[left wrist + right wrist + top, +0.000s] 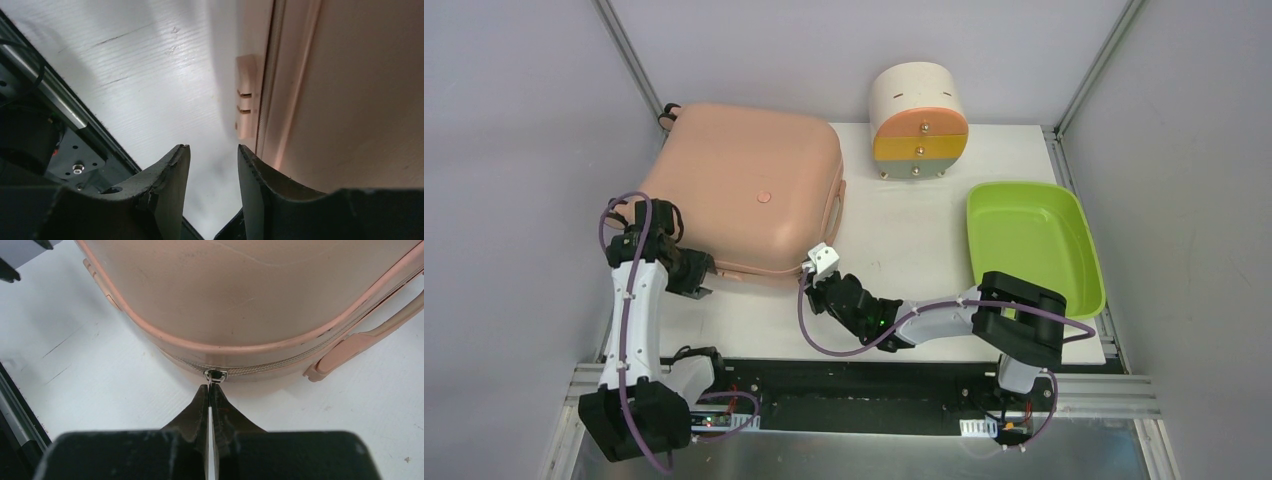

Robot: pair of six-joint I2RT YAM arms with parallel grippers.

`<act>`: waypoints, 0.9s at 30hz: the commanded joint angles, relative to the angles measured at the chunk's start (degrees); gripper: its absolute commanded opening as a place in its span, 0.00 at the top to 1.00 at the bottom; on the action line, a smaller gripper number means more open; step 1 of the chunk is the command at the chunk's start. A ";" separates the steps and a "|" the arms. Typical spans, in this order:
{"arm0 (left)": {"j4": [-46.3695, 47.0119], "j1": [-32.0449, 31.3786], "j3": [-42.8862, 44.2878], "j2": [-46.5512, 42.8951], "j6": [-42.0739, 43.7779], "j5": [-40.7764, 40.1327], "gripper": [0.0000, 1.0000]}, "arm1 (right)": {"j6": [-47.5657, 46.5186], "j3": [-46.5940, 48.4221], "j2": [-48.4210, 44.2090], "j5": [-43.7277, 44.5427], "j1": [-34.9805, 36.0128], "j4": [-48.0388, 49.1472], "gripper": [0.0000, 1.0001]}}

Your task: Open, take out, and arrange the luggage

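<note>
right tool (209, 387) tight on the luggage (240, 295) zipper pull (215, 374)

In the right wrist view the top edge cuts off the luggage (260, 295) and the right edge its handle (360, 337). The zipper pull (215, 374) is pinched between the right gripper's fingertips. The left wrist view shows only a strip of the luggage.
</note>
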 commanded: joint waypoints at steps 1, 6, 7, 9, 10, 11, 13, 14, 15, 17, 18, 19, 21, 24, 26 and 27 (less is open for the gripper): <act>4.97 -0.44 0.86 2.31 -0.77 -0.21 0.57 | -0.34 1.80 -1.64 -2.34 1.25 5.28 1.00; 12.36 -0.88 -2.37 2.70 -3.40 1.58 0.57 | -0.07 1.92 -1.00 -3.15 0.98 5.45 1.00; 13.69 -1.07 -3.07 2.72 -3.54 1.82 0.56 | -0.05 1.98 -0.77 -3.30 0.98 5.46 1.00; 15.97 -1.14 -4.01 2.90 -3.31 2.05 0.55 | 0.28 2.04 -0.69 -3.61 0.98 5.35 1.00; 17.05 -1.16 -4.33 2.80 -3.17 2.08 0.55 | 0.48 2.06 -0.65 -3.87 0.98 5.13 1.00; 18.14 -1.15 -4.64 2.68 -3.08 1.94 0.54 | 0.56 2.11 -0.56 -4.03 0.98 4.95 1.00; 21.02 -1.17 -5.55 2.21 -3.05 2.25 0.52 | 0.76 2.22 -0.16 -4.15 0.98 5.00 1.00; 23.13 -1.22 -6.37 1.87 -3.05 2.55 0.49 | 0.72 2.31 0.08 -4.21 0.98 5.00 1.00; 24.61 -1.22 -7.03 1.42 -3.05 2.79 0.48 | 0.80 2.38 0.24 -4.31 0.98 5.01 1.00; 26.65 -1.30 -8.29 0.35 -3.07 3.00 0.44 | 0.93 2.54 0.43 -4.70 0.98 4.97 1.00; 27.44 -1.23 -8.59 -0.27 -3.05 3.27 0.42 | 0.95 2.48 0.47 -4.89 0.98 4.99 1.00; 28.18 -1.22 -8.71 -0.75 -2.91 3.76 0.41 | 0.95 2.48 0.56 -4.87 0.98 4.94 1.00; 29.17 -1.22 -8.73 -1.86 -2.75 4.68 0.40 | 0.97 2.48 0.63 -4.94 0.98 4.99 1.00; 30.10 -1.22 -8.64 -3.79 -2.62 5.00 0.40 | 1.26 2.50 0.71 -5.12 0.98 5.08 1.00; 30.24 -1.22 -8.99 -4.58 -2.80 5.19 0.40 | 1.44 2.43 0.87 -5.31 0.98 5.17 1.00; 30.24 -1.22 -9.49 -4.59 -3.13 5.22 0.40 | 1.56 2.35 0.93 -5.29 1.00 5.31 1.00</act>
